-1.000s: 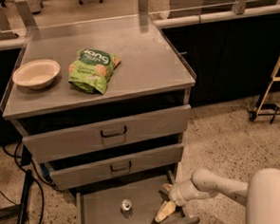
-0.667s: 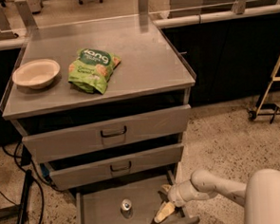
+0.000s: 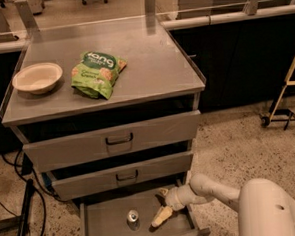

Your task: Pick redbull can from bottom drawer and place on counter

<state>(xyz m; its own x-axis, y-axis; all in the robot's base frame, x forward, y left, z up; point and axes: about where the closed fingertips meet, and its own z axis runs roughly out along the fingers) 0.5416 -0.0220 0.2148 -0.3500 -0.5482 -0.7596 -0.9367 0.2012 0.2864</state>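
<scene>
The arm has shifted left over the last second. The gripper (image 3: 162,205) has moved closer to the can inside the bottom drawer (image 3: 107,230), and the redbull can (image 3: 133,217) has not budged.

I read this as the approach step of the pick, with the grasp not yet made. The drawer is pulled open and the can stands upright on its floor, silver top facing up. From the can, the gripper is at about 3 o'clock, near it but apart. Its two fingers look spread, one low and pointing toward the can, the other higher up at 12 o'clock, with nothing between them. The arm (image 3: 217,191) reaches in over the drawer's right wall.

For the next move I'd slide the gripper toward 9 o'clock until the fingers straddle the can's body, then close and lift straight up to clear the drawer above. On the counter (image 3: 149,65), the green snack bag (image 3: 97,73) and the bowl (image 3: 37,77) take up the 9 o'clock side, so I'd aim for the bare steel toward 3 o'clock.
</scene>
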